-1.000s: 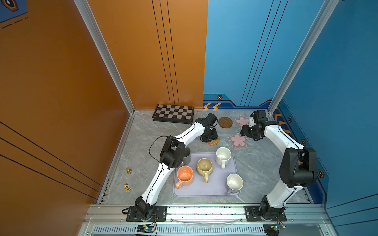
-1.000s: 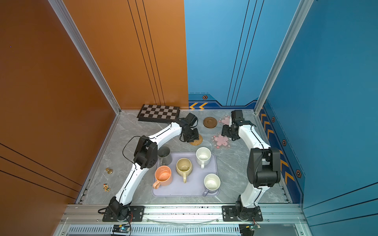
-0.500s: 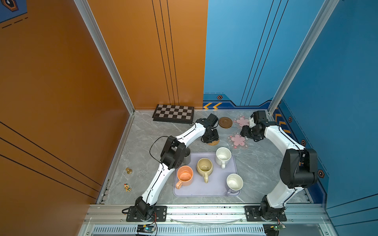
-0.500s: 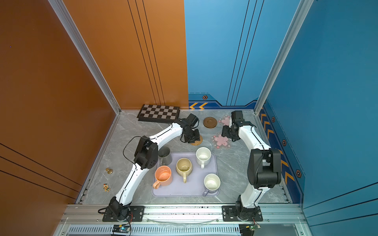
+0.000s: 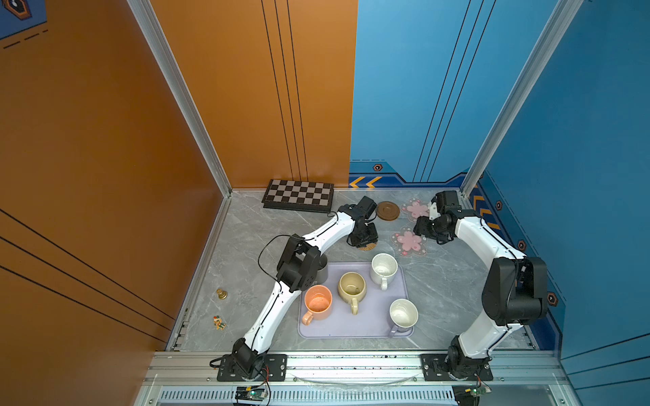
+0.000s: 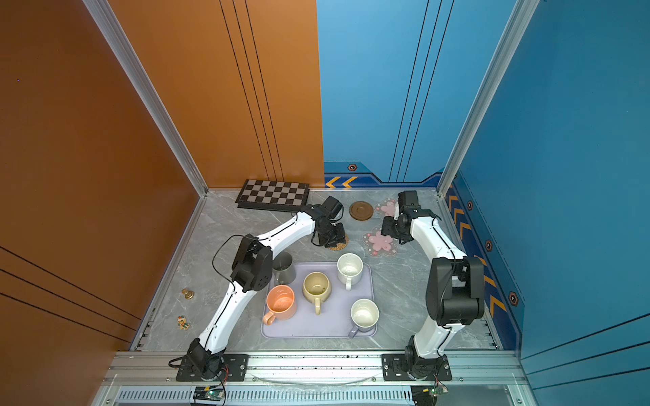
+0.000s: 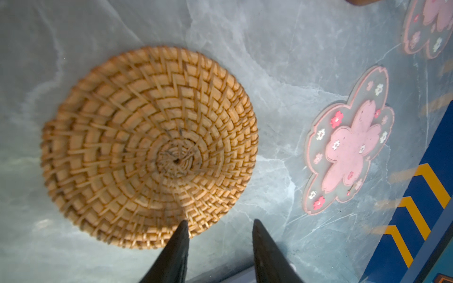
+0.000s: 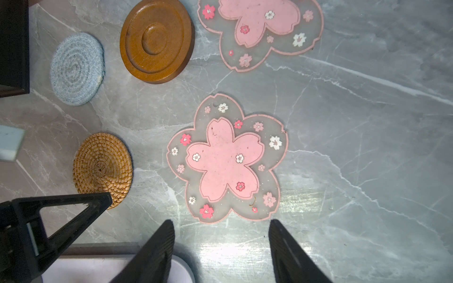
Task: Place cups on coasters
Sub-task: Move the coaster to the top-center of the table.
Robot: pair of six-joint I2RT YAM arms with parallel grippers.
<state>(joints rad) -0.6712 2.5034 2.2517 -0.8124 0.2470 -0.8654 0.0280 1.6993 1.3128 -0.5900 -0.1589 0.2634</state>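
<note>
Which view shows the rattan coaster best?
The left wrist view: the rattan coaster fills much of the frame, weave clear, with one finger of the left tool just overlapping its rim. The right wrist view shows it nearly whole but small. In both top views that tool hides all but a sliver.

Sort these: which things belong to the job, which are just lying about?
Job: grey mug, orange mug, beige mug, speckled white mug, lavender mug; near flower coaster, far flower coaster, rattan coaster, blue spiral coaster, wooden disc.
Lying about: chequered board, lavender tray, brass piece, toy figure.
</note>
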